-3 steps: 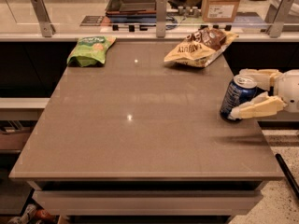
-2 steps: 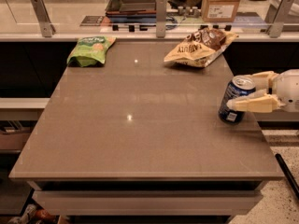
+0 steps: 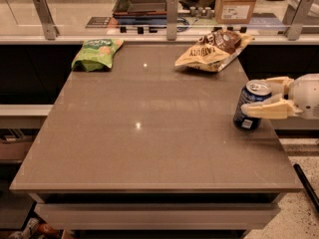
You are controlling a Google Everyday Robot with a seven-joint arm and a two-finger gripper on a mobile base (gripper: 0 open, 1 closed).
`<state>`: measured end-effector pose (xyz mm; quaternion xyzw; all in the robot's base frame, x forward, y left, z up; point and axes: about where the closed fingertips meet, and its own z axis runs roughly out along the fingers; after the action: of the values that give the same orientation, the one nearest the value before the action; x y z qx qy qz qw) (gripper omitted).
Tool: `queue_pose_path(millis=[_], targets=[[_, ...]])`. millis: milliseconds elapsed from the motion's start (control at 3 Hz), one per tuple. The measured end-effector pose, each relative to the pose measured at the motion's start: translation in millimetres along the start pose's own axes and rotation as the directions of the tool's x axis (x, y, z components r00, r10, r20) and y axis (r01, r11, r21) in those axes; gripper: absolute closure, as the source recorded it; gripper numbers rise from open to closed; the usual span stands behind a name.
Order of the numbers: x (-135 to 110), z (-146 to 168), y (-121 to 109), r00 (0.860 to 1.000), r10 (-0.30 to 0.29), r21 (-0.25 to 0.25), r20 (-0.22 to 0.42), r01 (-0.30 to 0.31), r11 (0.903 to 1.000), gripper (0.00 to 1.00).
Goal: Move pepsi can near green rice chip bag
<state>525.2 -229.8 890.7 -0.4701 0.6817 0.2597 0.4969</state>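
The pepsi can (image 3: 247, 96), dark blue with a silver top, stands slightly tilted at the table's right edge. My gripper (image 3: 255, 97) reaches in from the right. Its two cream fingers (image 3: 269, 109) sit on either side of the can and are shut on it. The green rice chip bag (image 3: 96, 53) lies flat at the table's far left corner, far from the can and the gripper.
A larger yellow and brown snack bag (image 3: 213, 51) lies at the table's (image 3: 149, 148) far right, behind the can. A counter with metal posts (image 3: 172, 16), a dark tray (image 3: 142, 1) and a cardboard box (image 3: 237, 3) runs along the back.
The gripper and the can have shifted a little to the left and toward the front. The two bags have not moved.
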Motion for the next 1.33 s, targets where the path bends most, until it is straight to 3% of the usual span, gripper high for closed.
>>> queue_pose_path(millis=[333, 667, 1333], targets=[[-1, 2, 1, 1.0, -0.001, -0.004, 0.001, 0.001, 1.0, 1.0], [-6, 6, -1, 1.0, -0.002, -0.005, 0.002, 0.002, 1.0, 1.0], [-68, 49, -30, 1.0, -0.013, 0.085, -0.014, 0.014, 0.9963, 1.0]])
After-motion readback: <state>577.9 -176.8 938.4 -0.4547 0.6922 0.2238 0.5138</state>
